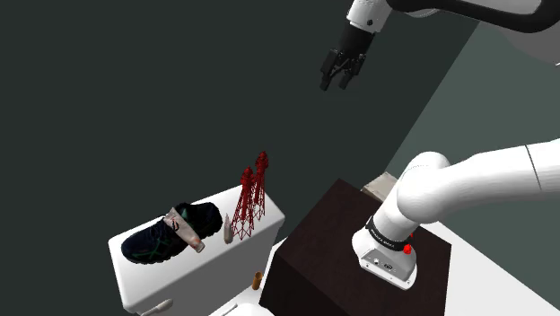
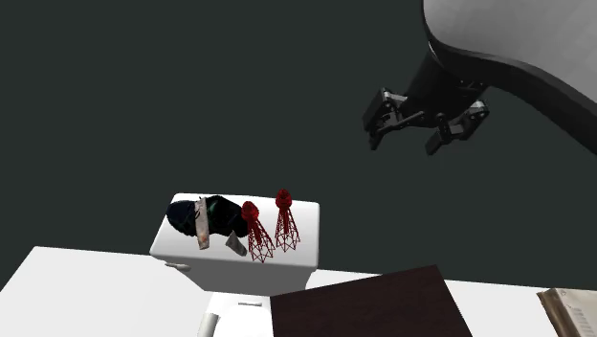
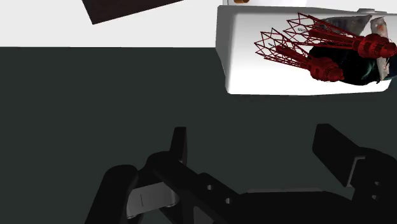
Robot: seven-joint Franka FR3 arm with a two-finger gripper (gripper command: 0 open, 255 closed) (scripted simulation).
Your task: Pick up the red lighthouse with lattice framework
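Red lighthouse (image 1: 244, 208) noted upright on white tank (image 1: 193, 269), twin lighthouse (image 1: 260, 182) just beside it, dark shoe (image 1: 170, 235) also on tank. Gripper (image 1: 343, 74) seen high above tank, well apart, fingers spread wide, nothing held. No step done: descent, grasp, lift left.

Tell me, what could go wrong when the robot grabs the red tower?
There are two red towers standing close together, so the open gripper, now high above, might bump or grab the wrong one. They are thin and tall, so a nudge could tip one over. The black shoe sits right beside them and might get in the way.
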